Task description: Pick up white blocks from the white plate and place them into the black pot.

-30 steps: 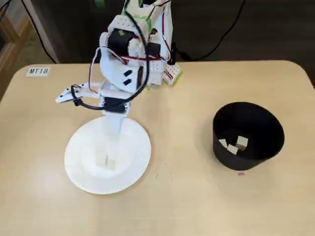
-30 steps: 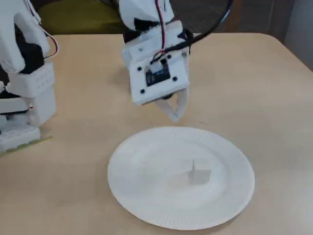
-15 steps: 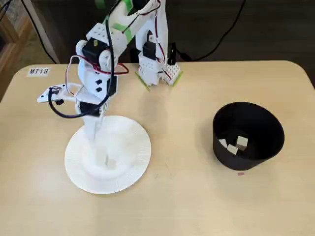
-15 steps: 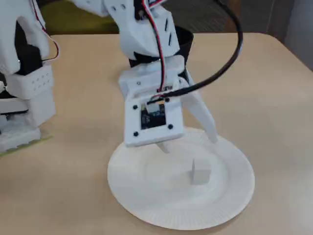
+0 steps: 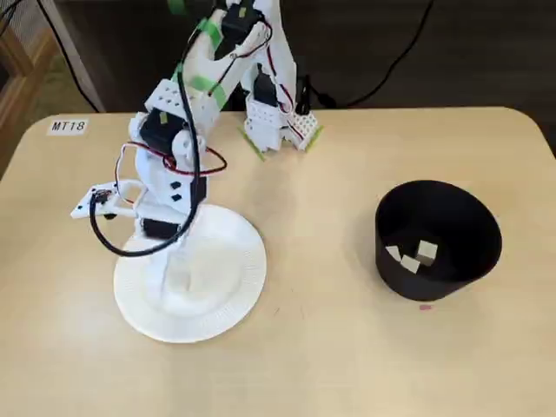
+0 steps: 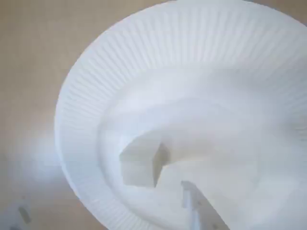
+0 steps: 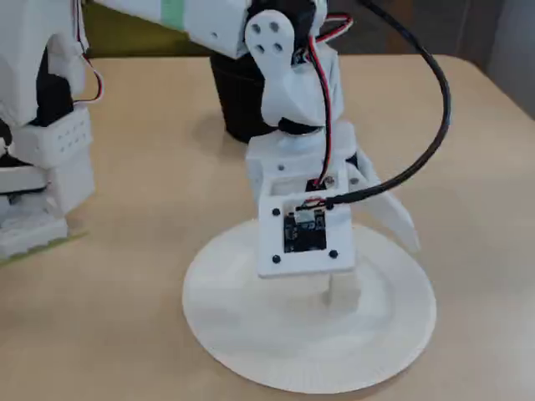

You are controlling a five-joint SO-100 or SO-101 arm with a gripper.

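Claw down over the plate, blocks split between plate and pot

The matte black cylindrical pot [image 5: 439, 239] sits at the right of the tan wooden counter [image 5: 330, 347] in a fixed view, holding three small cream cubes [image 5: 412, 257] on its floor. Well apart to the left, the round white ribbed paper plate [image 5: 234, 287] carries more — the wrist view shows one white cube [image 6: 139, 160] on the plate's flat centre, and a fixed view catches it [image 7: 344, 292] just under the camera mount. The white two-finger claw [image 7: 368, 251] hangs low over the plate, fingers spread apart, one finger [image 7: 391, 213] angled out over the far rim — nothing gripped. The arm's white base [image 5: 278, 122] stands at the counter's back edge, and an "MT18" label [image 5: 68, 126] marks the far-left corner.
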